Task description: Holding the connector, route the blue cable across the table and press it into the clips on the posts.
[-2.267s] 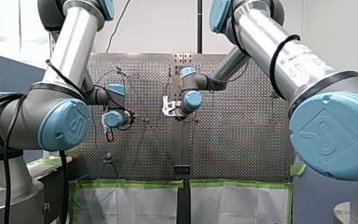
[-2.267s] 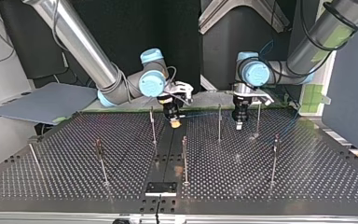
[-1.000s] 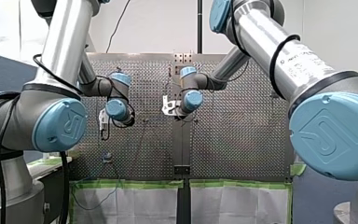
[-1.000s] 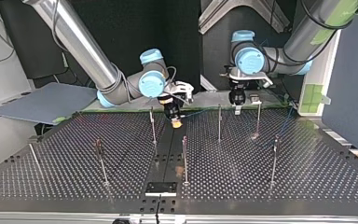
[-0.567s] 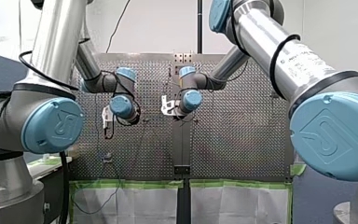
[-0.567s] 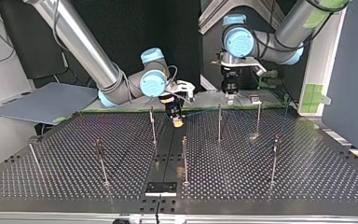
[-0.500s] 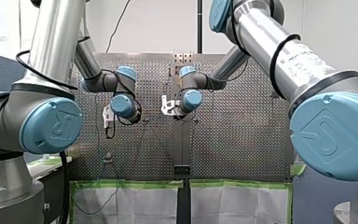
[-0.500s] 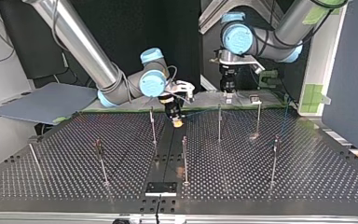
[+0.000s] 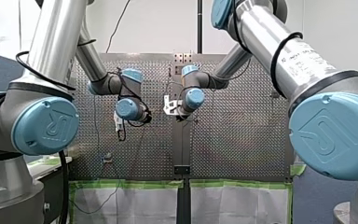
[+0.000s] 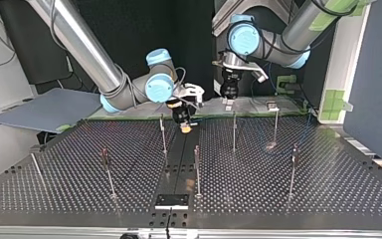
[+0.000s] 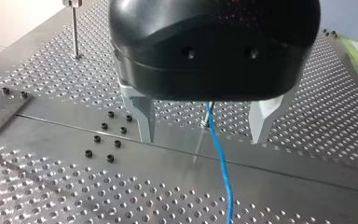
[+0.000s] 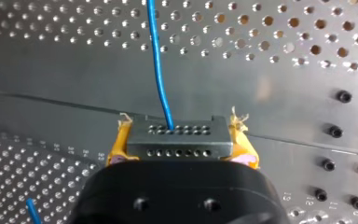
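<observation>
1. Posts (image 10: 197,172) stand upright across the perforated table (image 10: 328,196). Seen from across it, facing the arms, the leftmost post (image 10: 36,167) is close to the table's edge.
2. Next along, the robot's right arm comes down from the upper left. Its right gripper (image 10: 184,126) hangs low over the dark centre strip (image 10: 179,164) near the table's far edge, between two of the posts.
3. That gripper's yellow pads (image 12: 117,144) are clenched on a grey connector (image 12: 177,140), one pad on each side of the block.
4. The blue cable (image 12: 157,70) leaves the connector's holed face and runs ahead of the gripper over the table.
5. Further right and higher, the left gripper (image 10: 227,102) hangs over the table's far edge, with its arm entering from the upper right.
6. Its metal fingers (image 11: 143,116) are spread wide and grasp nothing. The cable comes out from under the gripper body between them, touches neither, and runs on across the table.
7. To the right of that, a clip-topped post (image 10: 275,124) stands near the far edge. A nearer post (image 10: 293,169) stands closer to the table's front.
</observation>
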Motion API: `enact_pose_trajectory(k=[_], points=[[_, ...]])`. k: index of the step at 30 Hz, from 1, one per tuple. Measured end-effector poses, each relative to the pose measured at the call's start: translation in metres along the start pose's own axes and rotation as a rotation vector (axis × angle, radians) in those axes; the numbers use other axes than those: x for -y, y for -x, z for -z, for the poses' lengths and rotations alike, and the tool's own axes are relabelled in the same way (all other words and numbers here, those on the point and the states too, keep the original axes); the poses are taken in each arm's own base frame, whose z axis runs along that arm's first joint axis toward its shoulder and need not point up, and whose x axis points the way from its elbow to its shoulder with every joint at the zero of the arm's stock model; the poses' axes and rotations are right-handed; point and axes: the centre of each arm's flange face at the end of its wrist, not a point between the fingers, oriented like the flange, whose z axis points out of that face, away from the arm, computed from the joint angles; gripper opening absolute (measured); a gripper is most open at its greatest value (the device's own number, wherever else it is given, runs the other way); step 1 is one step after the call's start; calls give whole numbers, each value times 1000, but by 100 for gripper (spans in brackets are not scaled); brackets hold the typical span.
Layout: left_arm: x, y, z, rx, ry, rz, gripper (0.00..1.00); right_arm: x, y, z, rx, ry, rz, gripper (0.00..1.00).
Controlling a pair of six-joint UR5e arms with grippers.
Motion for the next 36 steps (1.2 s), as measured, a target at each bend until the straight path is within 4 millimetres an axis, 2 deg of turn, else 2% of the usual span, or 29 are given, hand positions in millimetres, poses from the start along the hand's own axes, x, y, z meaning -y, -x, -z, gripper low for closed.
enact_pose_trajectory(k=[7,13,24,30,36], points=[[9,-11,-20,3,-10,31,100,-1,-9,7,-10,0,-7,0],[9,-25,-29,-19,-8,54,100,-2,-14,9,-17,-2,-11,0],[20,-11,-53,10,-23,66,100,0,-15,9,-16,-19,-12,0],[27,-17,-69,-4,-26,66,100,0,-15,9,-17,-26,-13,0],[25,-26,-87,-21,-5,70,100,1,-15,9,-18,-29,-13,0]])
